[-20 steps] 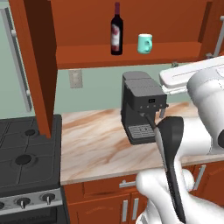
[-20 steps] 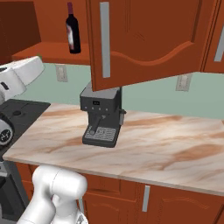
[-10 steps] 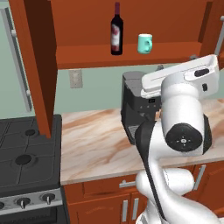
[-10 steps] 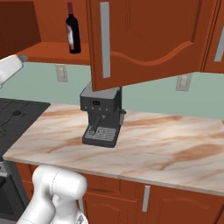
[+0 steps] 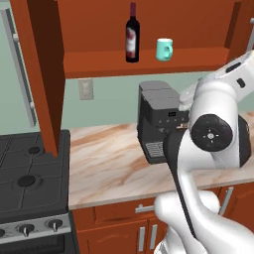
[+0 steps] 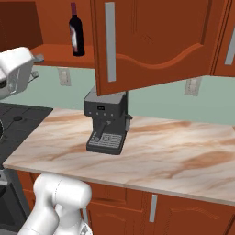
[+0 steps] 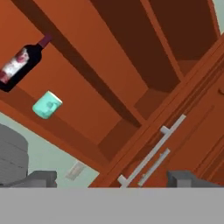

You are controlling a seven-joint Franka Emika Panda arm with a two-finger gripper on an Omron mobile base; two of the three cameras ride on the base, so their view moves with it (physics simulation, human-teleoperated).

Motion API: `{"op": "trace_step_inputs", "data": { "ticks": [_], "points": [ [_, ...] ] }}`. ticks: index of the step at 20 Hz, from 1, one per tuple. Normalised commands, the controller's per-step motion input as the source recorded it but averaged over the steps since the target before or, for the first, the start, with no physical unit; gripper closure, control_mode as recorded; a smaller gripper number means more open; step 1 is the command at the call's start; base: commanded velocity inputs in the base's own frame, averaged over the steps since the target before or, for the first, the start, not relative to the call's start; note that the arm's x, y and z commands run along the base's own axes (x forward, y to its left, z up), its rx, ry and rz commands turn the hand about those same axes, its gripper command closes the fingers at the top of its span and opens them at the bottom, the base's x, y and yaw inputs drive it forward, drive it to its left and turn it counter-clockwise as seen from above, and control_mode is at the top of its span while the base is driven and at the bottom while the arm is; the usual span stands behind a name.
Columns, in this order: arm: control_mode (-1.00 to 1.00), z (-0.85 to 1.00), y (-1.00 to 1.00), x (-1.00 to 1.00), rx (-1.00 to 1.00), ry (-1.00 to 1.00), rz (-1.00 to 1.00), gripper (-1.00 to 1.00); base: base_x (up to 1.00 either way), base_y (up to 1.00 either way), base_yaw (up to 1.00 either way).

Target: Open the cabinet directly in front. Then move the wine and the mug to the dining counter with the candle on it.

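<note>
The cabinet [image 5: 149, 20] stands open, its left door [image 5: 44, 74] swung toward me and its right door [image 6: 151, 41] hanging out over the worktop. On its bottom shelf stand the wine [image 5: 132, 32] and, just right of it, the teal mug [image 5: 164, 49]. The wine [image 6: 76, 34] also shows beside the right door, which hides the mug. In the hand view, wine [image 7: 19, 65] and mug [image 7: 47, 105] lie far off at the upper left. My gripper [image 7: 113, 179] is open, its fingertips [image 7: 41, 178] wide apart with nothing between them. The dining counter and the candle are out of view.
A grey coffee machine [image 5: 156, 119] stands on the marble worktop [image 5: 109, 163] under the shelf, partly behind my arm. A black stove [image 5: 30, 183] sits at the left. Two silver door handles [image 7: 151, 151] lie ahead of the hand.
The arm has swung round, its elbow now up in front of the coffee machine. Wine, mug and doors have not moved. The gripper stays open.
</note>
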Motion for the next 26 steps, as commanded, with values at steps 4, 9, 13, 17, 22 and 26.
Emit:
{"op": "trace_step_inputs", "data": {
  "ticks": [4, 9, 13, 17, 22, 26],
  "points": [
    [-1.0, 0.0, -0.16, 0.0, -0.2, 0.27, -0.18, -1.0, 0.0, 0.0, 0.0],
    [-1.0, -0.01, 0.0, 0.0, -0.2, 0.23, -0.17, -1.0, 0.0, 0.0, 0.0],
    [-1.0, -0.01, 0.0, 0.0, -0.2, 0.21, -0.16, -1.0, 0.0, 0.0, 0.0],
    [-1.0, -0.07, 0.0, 0.0, -0.19, 0.15, -0.16, -1.0, 0.0, 0.0, 0.0],
    [-1.0, -0.1, -0.01, 0.05, -0.07, 0.05, -0.07, -1.0, 0.0, 0.0, 0.0],
    [-1.0, -0.1, 0.0, 0.21, 0.0, 0.0, 0.0, -1.0, 0.0, 0.0, 0.0]
  ]
}}
